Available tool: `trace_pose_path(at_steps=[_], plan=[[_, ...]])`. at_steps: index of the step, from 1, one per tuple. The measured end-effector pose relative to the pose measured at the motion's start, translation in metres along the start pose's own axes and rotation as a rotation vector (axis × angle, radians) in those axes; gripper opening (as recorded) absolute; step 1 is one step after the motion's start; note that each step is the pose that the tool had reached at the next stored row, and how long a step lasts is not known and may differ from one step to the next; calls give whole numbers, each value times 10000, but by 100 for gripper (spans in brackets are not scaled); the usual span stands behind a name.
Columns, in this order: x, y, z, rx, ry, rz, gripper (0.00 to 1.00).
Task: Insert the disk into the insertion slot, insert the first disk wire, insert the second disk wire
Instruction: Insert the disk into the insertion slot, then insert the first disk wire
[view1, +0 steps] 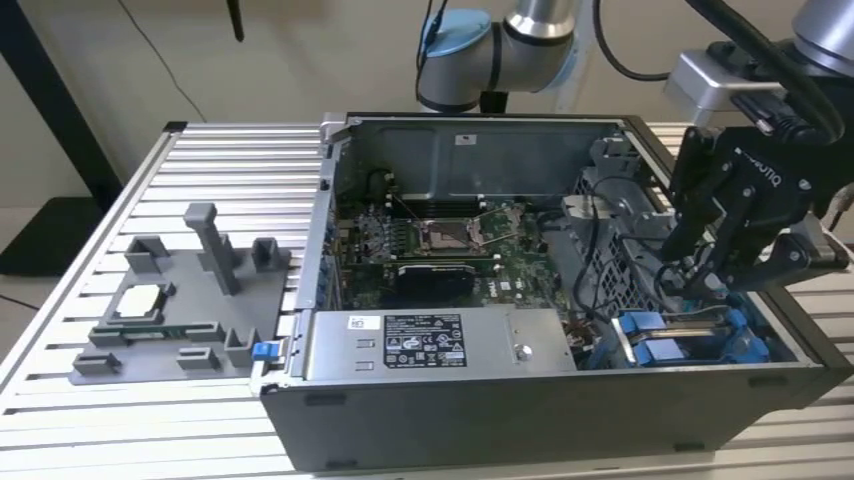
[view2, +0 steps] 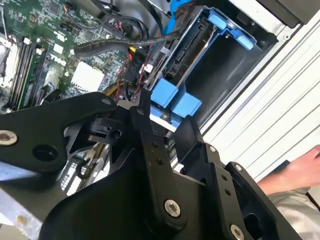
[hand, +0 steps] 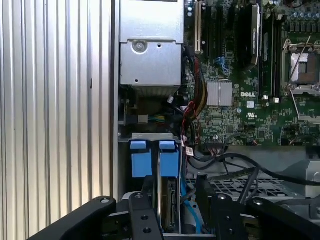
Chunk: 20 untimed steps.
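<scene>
Gripper (view1: 701, 285) hangs over the case's drive corner at the exterior view's right, fingers (hand: 145, 212) spread apart, nothing clamped. They straddle the connector end of the disk (hand: 168, 202); can't tell if they touch it. That disk sits on edge inside the insertion slot (hand: 150, 136), blue carrier tabs (hand: 152, 161) at the mouth. Black cables (hand: 235, 167) loop just beside the bay, near the motherboard (hand: 235, 115). A person's hand (view2: 295, 172) is outside the case, over the slatted table (view1: 200, 160).
</scene>
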<state>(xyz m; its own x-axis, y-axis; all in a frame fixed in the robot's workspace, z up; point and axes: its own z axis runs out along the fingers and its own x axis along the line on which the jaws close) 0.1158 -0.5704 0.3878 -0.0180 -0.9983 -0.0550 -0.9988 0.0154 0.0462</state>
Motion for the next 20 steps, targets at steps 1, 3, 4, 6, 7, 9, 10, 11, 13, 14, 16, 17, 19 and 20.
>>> trace_pose_path(at_steps=[1, 3, 4, 6, 7, 9, 10, 11, 13, 14, 16, 17, 19, 20], plan=[[-8, 0, 2, 19, -97, -5, 100], [-23, 1, 2, 70, -312, -17, 100], [-27, 1, 1, 111, -442, -25, 100], [-29, 0, 2, 213, -720, -50, 100], [-29, -1, 2, 263, -830, -65, 100], [-30, -1, -4, 275, -891, -86, 100], [-30, -1, -6, 276, -909, -98, 100], [-30, 0, -5, 284, -913, -107, 100], [-30, 0, -4, 287, -916, -108, 100], [-30, 0, -4, 287, -916, -109, 100], [-30, 0, -5, 300, -916, -112, 100], [-30, -1, -5, 317, -916, -116, 100], [-35, -2, -5, 369, -919, -129, 100], [-38, -4, -5, 401, -919, -137, 100]])
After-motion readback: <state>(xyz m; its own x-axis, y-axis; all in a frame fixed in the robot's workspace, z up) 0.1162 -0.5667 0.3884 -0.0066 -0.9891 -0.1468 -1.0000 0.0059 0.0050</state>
